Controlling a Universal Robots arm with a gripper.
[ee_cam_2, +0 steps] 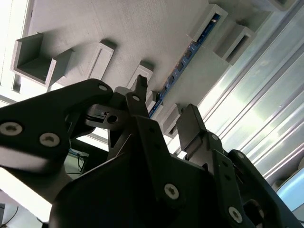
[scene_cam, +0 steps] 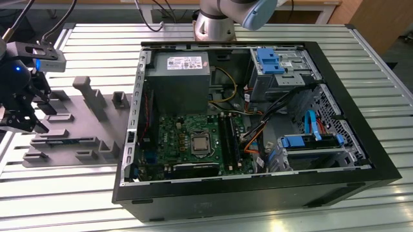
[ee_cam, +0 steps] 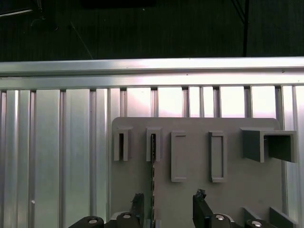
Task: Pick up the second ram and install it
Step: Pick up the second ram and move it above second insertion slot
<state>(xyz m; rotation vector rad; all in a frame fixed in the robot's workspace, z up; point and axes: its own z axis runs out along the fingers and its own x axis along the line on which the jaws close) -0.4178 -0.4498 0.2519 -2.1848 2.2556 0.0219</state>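
Observation:
The second ram (scene_cam: 65, 141) is a thin dark stick lying on edge in the holders of a grey fixture tray (scene_cam: 96, 121) at the exterior view's left. In both wrist views it shows as a narrow strip, the ram (ee_cam: 153, 159) running between two holder blocks and the ram (ee_cam_2: 183, 59) with blue edge and small chips. My gripper (scene_cam: 24, 126) hangs just above the tray's near-left part. The gripper (ee_cam: 168, 208) is open, and one finger (ee_cam: 137, 206) is close beside the stick. The gripper (ee_cam_2: 164, 102) holds nothing.
An open black computer case (scene_cam: 361, 159) lies at the centre and right, with a green motherboard (scene_cam: 184, 137) and long black memory slots (scene_cam: 229, 140) inside. Upright grey posts (scene_cam: 87, 92) stand on the tray. The slatted metal table (scene_cam: 65, 193) extends around it.

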